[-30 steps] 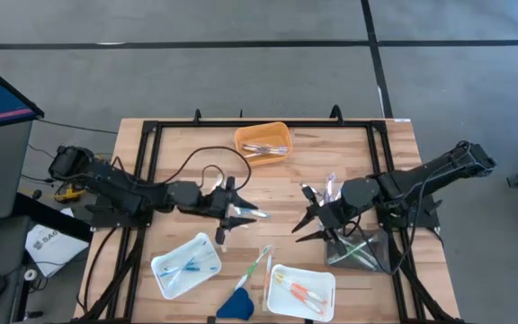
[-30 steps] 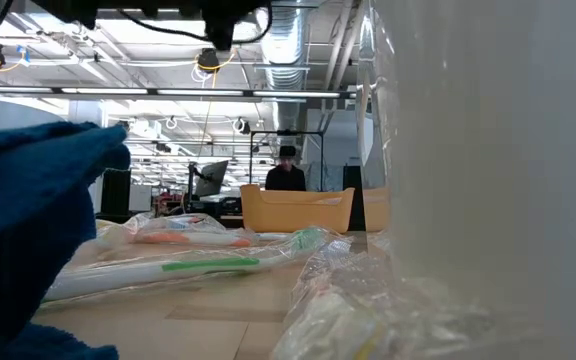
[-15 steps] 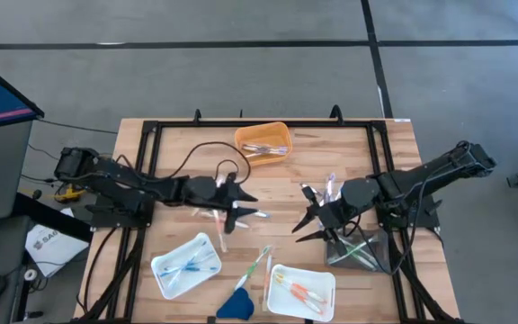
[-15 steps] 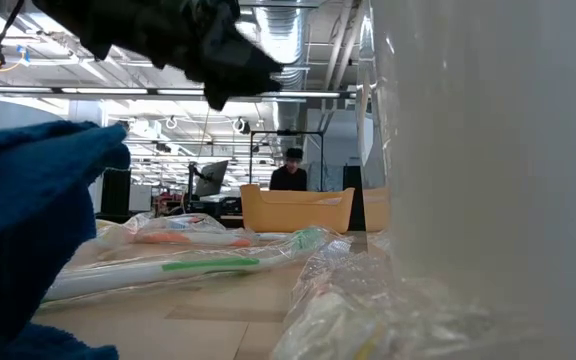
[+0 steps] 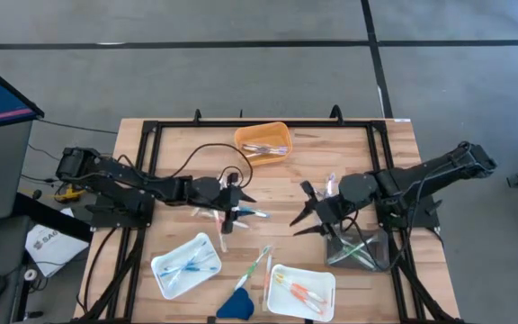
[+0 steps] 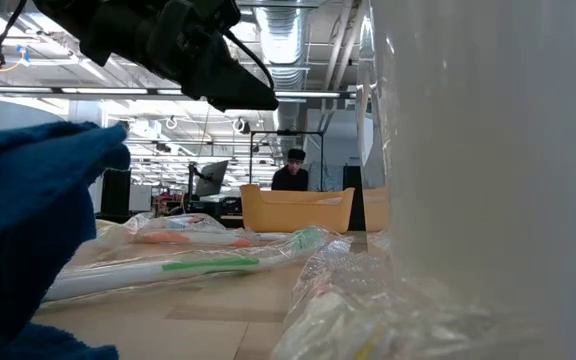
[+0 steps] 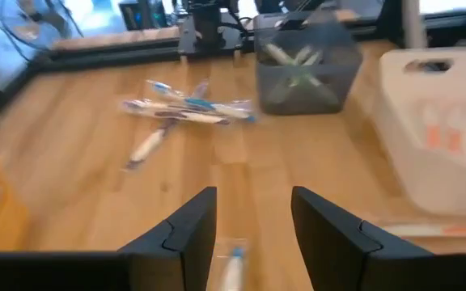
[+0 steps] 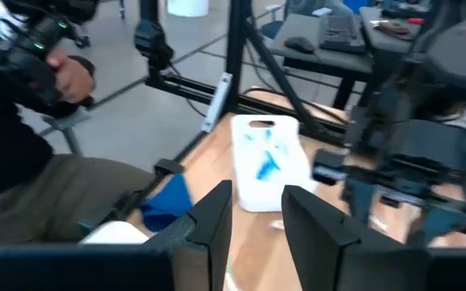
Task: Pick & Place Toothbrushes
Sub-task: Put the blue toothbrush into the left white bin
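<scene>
Loose toothbrushes (image 7: 188, 109) on the table ahead of the left gripper's (image 7: 253, 234) open, empty jaws.

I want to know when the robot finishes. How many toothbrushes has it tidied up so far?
Some are done: blue ones lie in a white tray, orange ones in another white tray, others in the orange bin and dark bin. Neither the left gripper nor the right gripper holds one. Loose toothbrushes remain on the table.
</scene>
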`<control>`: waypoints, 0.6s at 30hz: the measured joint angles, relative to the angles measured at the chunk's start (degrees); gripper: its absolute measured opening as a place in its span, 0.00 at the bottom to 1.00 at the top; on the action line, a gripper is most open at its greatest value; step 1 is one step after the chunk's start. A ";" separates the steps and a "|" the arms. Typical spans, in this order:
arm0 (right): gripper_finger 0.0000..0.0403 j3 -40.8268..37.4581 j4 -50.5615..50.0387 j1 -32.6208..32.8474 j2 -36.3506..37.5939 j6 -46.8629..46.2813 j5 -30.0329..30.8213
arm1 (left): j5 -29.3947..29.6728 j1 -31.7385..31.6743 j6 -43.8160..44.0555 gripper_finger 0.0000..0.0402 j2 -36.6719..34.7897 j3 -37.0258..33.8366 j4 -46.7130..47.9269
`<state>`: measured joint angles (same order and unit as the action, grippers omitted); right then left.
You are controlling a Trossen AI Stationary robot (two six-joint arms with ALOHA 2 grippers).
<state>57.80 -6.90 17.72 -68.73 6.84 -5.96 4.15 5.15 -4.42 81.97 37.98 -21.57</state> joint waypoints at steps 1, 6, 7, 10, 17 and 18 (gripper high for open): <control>0.26 0.01 -0.12 -0.73 0.00 1.08 0.00 | 1.10 0.00 -1.50 0.38 0.00 0.00 0.01; 0.26 0.00 0.12 -5.41 0.00 10.79 0.01 | 4.45 -0.83 -4.34 0.38 0.00 0.00 2.88; 0.26 0.00 0.11 -6.32 0.00 12.20 0.02 | 4.45 -1.48 -4.35 0.38 0.00 0.00 3.83; 0.26 0.00 0.11 -9.01 0.00 8.62 0.02 | 4.51 -4.23 -4.21 0.38 0.00 0.00 4.97; 0.26 0.00 0.72 -19.11 0.00 3.27 0.06 | 4.63 -6.55 -5.89 0.38 -0.02 0.00 5.66; 0.26 0.00 0.99 -20.69 0.00 4.46 0.08 | 4.51 -6.34 -7.43 0.38 -0.02 0.00 5.85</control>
<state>57.80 -5.91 -2.97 -68.73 11.31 -5.88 8.67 -1.19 -11.85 81.95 37.98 -15.73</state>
